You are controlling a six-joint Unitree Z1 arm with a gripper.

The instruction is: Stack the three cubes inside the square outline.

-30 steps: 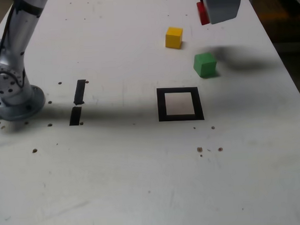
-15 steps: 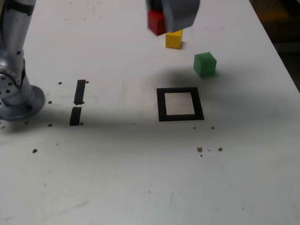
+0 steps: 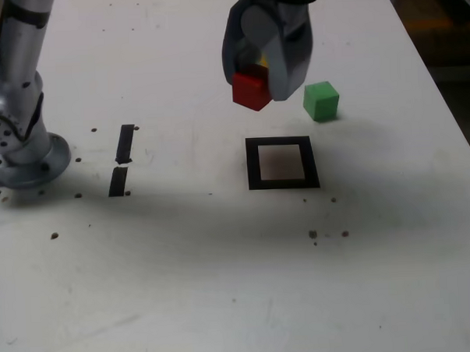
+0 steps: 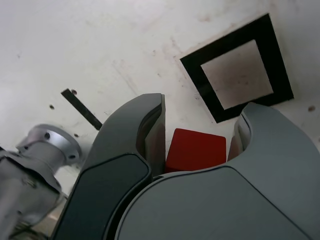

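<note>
Gripping the small solid red cube [image 3: 251, 90] between clenched jaws, the grey end effector [image 3: 264, 83] hung above the white desk [image 3: 223, 262], just beyond the far-left corner of the flat black square outline [image 3: 282, 162]. Green cube [image 3: 321, 100] sat on the desk at the exterior view's right of it; yellow cube mostly hidden behind.

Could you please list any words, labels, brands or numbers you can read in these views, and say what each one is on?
None: no readable text shows in either view.
The red cube, green cube and the tool holding the red cube are plain.
The square outline and the two black strips are bare tape, not signs.
The arm's base shows only bolt holes.
</note>
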